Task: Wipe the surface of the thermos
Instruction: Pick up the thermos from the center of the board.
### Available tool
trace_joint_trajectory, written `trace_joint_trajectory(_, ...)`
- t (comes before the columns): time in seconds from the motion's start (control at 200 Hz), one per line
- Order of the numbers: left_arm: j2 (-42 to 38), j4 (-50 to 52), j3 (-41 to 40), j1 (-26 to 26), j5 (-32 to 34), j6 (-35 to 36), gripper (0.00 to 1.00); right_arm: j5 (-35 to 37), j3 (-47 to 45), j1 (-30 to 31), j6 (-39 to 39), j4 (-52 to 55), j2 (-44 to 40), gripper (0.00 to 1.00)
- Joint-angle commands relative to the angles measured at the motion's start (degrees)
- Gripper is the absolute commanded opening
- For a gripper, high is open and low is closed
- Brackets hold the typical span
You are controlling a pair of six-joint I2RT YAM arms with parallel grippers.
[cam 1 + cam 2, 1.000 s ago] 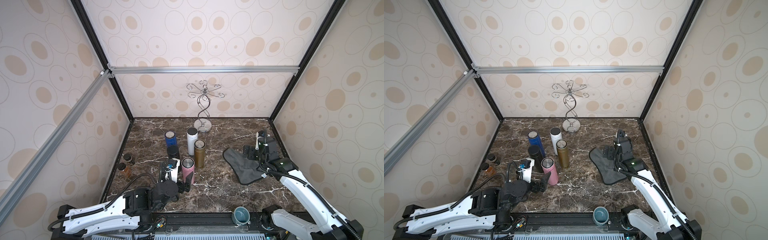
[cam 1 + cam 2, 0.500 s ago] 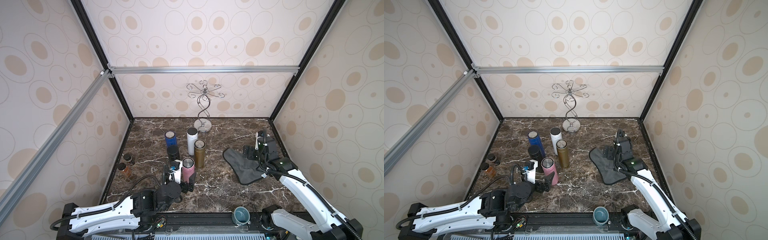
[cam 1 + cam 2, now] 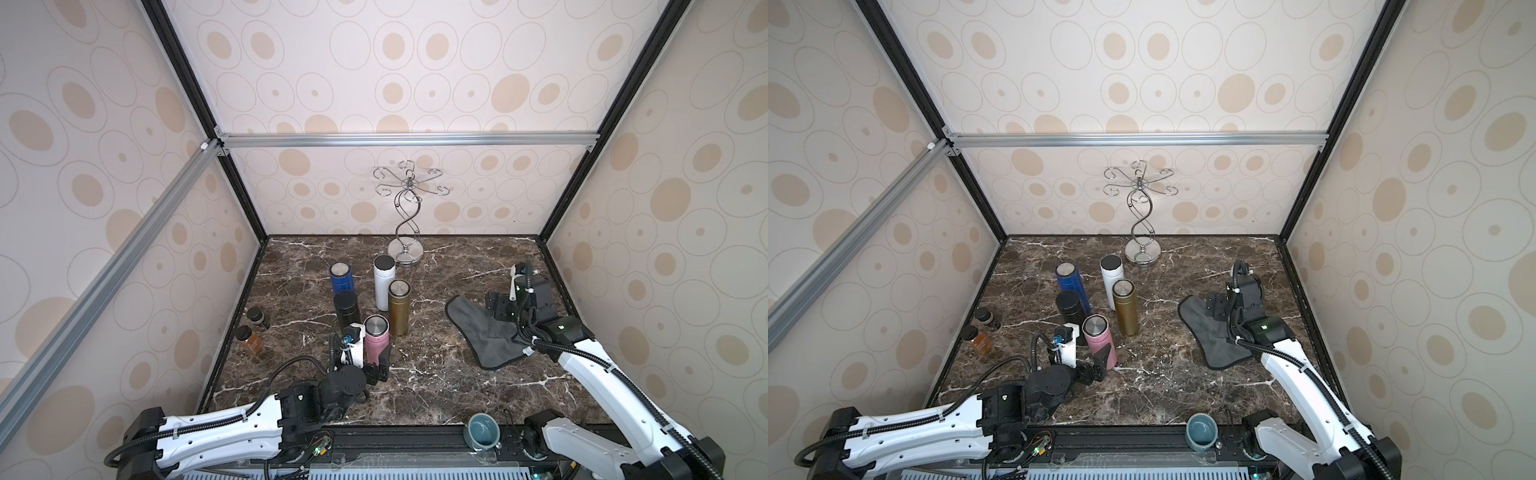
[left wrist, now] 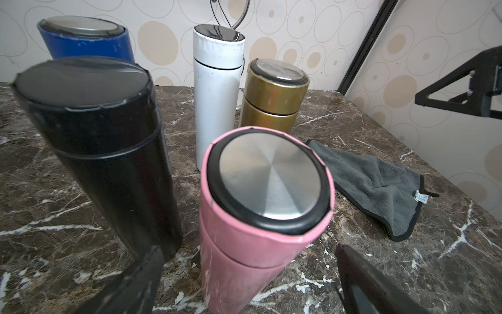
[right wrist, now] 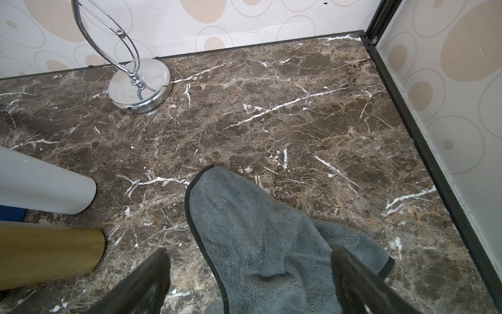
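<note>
Looks like a two-handed setup on the marble desk (image 3: 436, 386). Grey cloth (image 3: 486, 332) lying at the right, straddled by the wide-open, empty right end effector (image 5: 250, 251), probably lined up to pinch it. Pink thermos (image 3: 376, 338) standing upright near-left, inside the spread-open left end effector (image 4: 248, 251), nothing gripped yet, presumably to steady it for wiping.

Matt pink thermos (image 4: 244, 258), plush grey cloth (image 4: 375, 179)
</note>
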State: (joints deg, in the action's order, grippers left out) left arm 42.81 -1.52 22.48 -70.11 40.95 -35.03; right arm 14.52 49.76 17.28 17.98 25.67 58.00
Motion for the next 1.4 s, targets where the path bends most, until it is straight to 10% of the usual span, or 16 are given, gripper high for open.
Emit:
trace_joint_trajectory(0.0, 1.3, -5.5, -0.3, 1.1, -0.8, 1.3, 0.98, -0.3, -0.7, -0.2, 0.8, 0.0, -1.1, 0.94)
trace_joint_trajectory(1.396, 14.4, -22.7, -3.4, 6.0, -2.4, 3.7, 0.75, -3.0, -6.3, -0.1, 2.9, -0.6, -2.3, 0.91)
